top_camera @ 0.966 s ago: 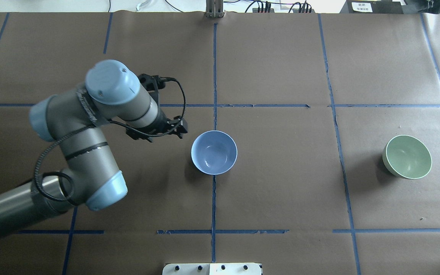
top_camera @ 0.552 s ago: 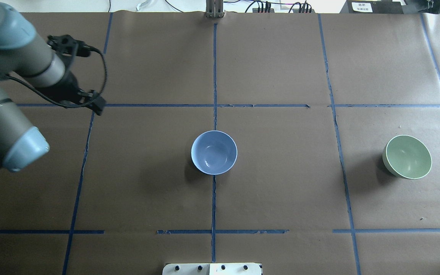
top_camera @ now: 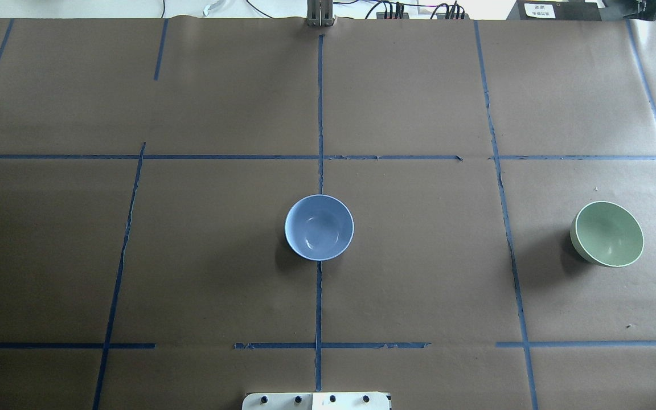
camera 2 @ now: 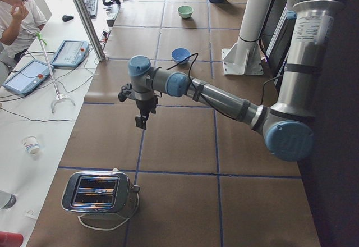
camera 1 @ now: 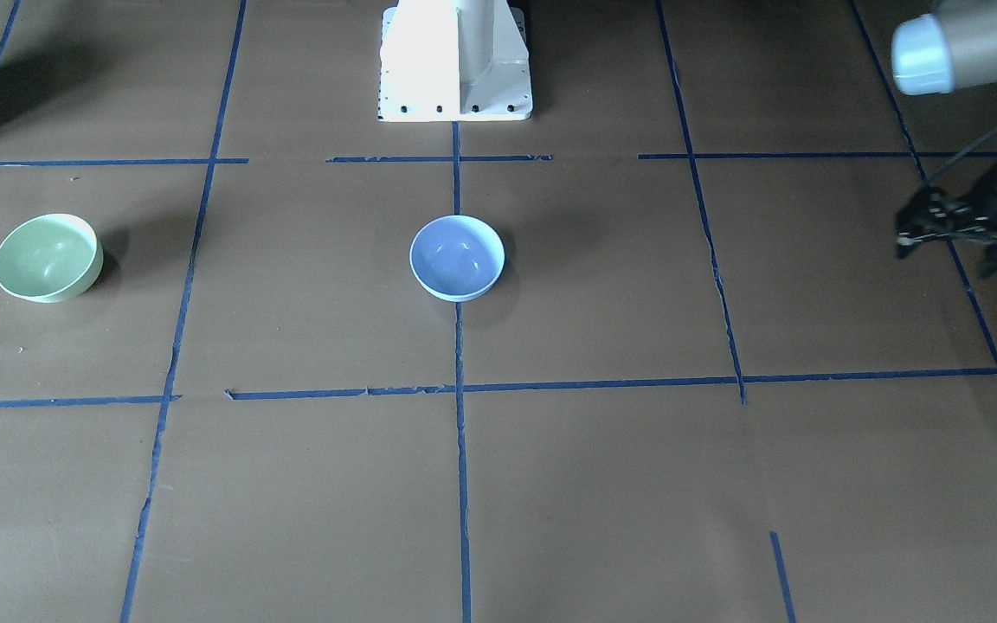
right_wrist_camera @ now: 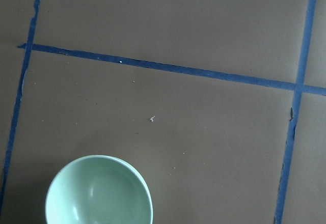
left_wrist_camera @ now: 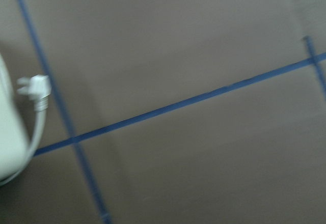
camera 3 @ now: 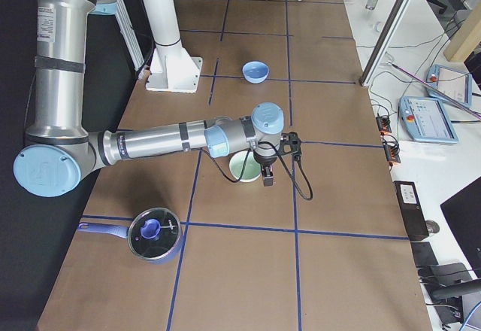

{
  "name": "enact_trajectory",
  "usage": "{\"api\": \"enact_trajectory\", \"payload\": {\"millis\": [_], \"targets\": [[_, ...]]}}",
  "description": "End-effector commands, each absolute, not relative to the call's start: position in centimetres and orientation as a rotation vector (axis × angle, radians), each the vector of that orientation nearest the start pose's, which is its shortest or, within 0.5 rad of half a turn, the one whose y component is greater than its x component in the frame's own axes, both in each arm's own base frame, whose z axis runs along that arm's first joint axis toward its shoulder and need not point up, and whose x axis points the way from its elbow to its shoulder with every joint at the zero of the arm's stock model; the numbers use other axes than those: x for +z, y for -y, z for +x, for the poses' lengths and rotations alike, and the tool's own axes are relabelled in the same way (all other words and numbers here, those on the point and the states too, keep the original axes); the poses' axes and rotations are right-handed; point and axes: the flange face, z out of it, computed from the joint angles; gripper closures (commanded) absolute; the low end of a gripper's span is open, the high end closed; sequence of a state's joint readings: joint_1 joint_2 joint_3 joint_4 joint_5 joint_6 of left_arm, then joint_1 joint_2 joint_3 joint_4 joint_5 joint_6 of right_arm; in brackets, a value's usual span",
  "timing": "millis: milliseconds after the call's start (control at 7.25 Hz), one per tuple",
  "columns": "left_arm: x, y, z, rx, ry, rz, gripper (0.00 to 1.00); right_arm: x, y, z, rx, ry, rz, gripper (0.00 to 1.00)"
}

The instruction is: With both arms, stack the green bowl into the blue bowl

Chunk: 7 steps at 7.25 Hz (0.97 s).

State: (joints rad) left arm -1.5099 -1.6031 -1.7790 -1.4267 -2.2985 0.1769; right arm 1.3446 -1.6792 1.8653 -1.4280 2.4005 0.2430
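The green bowl (top_camera: 607,233) is not yet gripped; a rim grasp is called for from the right gripper (camera 3: 267,177) near it, whose spread cannot be told, while the left gripper's (camera 2: 141,123) is wide.

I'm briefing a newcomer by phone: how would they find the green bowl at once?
Seen from overhead, the brown table is gridded with blue tape. Two upright bowls stand far apart on it: the blue bowl on the centre tape line, the green bowl near the right edge. It is the mint-green one, empty, alone in its square.
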Motion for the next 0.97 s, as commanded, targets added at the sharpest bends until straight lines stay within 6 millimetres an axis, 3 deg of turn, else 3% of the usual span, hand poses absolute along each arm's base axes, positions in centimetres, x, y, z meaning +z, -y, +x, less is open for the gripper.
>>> {"api": "enact_trajectory", "payload": {"millis": [0, 138, 276, 414, 828], "targets": [[63.0, 42.6, -7.6, 0.187, -0.831, 0.067, 0.0, 52.2, 44.6, -6.7, -0.061, 0.886, 0.105, 0.0], [63.0, 42.4, -7.5, 0.185, -0.842, 0.073, 0.0, 54.3, 42.0, -8.3, -0.026, 0.875, 0.111, 0.0], [61.7, 42.7, -7.6, 0.195, -0.836, 0.1, 0.0, 54.2, 40.9, -10.7, 0.06, 0.898, 0.131, 0.0], [60.8, 43.0, -7.6, 0.155, -0.836, 0.098, 0.0, 56.6, 40.0, -12.9, 0.058, 0.899, 0.151, 0.01], [60.6, 43.3, -7.5, 0.164, -0.832, 0.115, 0.0, 62.0, 39.3, -16.1, 0.032, 0.847, 0.119, 0.08]]}}
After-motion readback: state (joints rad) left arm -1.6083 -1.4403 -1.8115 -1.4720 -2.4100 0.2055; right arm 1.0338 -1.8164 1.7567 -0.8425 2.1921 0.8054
